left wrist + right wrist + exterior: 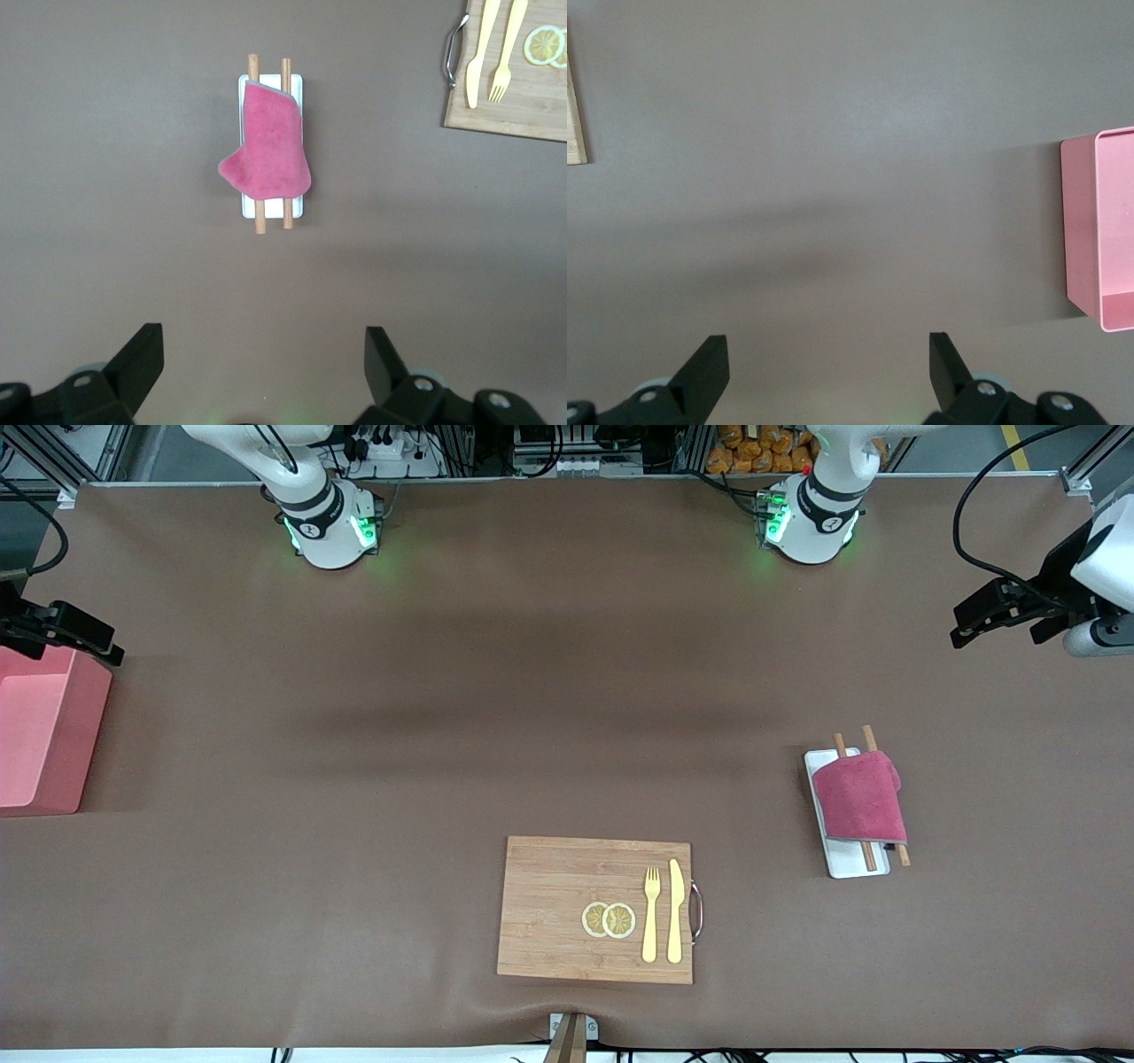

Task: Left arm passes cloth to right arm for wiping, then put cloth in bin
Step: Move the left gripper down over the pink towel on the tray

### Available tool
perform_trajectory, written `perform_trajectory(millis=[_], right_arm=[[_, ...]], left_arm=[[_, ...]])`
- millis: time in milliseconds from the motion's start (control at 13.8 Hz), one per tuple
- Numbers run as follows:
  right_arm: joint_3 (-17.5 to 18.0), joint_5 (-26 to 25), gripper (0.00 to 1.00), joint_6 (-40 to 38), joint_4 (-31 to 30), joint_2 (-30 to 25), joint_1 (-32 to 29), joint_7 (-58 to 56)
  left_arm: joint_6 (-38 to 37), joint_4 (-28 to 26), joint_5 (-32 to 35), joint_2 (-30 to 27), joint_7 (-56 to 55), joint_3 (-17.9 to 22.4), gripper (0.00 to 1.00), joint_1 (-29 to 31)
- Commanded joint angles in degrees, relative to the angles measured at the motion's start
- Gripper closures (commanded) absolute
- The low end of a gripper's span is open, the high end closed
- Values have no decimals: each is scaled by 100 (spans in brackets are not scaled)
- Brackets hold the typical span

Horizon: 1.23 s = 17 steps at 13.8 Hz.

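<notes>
A brown cloth-covered table (pixel 443 735) carries everything. At the right arm's end sits the bin (pixel 40 731), a pink rectangular box with thin walls and a lighter pink inside. Nearest the front camera, about midway along the table, lies a rectangular bamboo cutting board (pixel 567 886) with a metal handle; on it rest 2 round lemon slices (pixel 609 919), a yellow fork (pixel 651 912) and a yellow knife (pixel 675 911).

Toward the left arm's end, the cloth (pixel 859 797), a small folded magenta-red terry towel, lies draped over 2 wooden sticks (pixel 866 855) laid along a flat white tray (pixel 846 864).

The left gripper (pixel 997 615) hangs over bare table at the left arm's end, fingers (pixel 142 359) spread apart and holding nothing. The right gripper (pixel 66 631) hangs over the bin's edge, fingers (pixel 709 363) likewise apart and holding nothing.
</notes>
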Motion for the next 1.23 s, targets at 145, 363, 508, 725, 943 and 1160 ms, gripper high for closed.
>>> perform_trajectory(millis=[145,363,508,725,943,1160], right_arm=[[81,71,0,-48,131,63,-100,0],[73,71,0,-48,131,63,-100,0],[81,71,0,-57,131,98,-100,0],[81,80,0,-57,131,107,-92,0],[81,80,0,-48,131,142,-65,0],[81,80,0,-57,131,142,-65,0]], left_arm=[[-198,139,163,-5,-23,33,0,-38],[-190,463,574,441,73,41,0,-2],[-190,772,691,742,65,32,0,-2],[-67,746,656,1128,91,24,0,-2],[327,624,568,1471,91,24,0,15],[1222,-183,559,1385,82,24,0,85]])
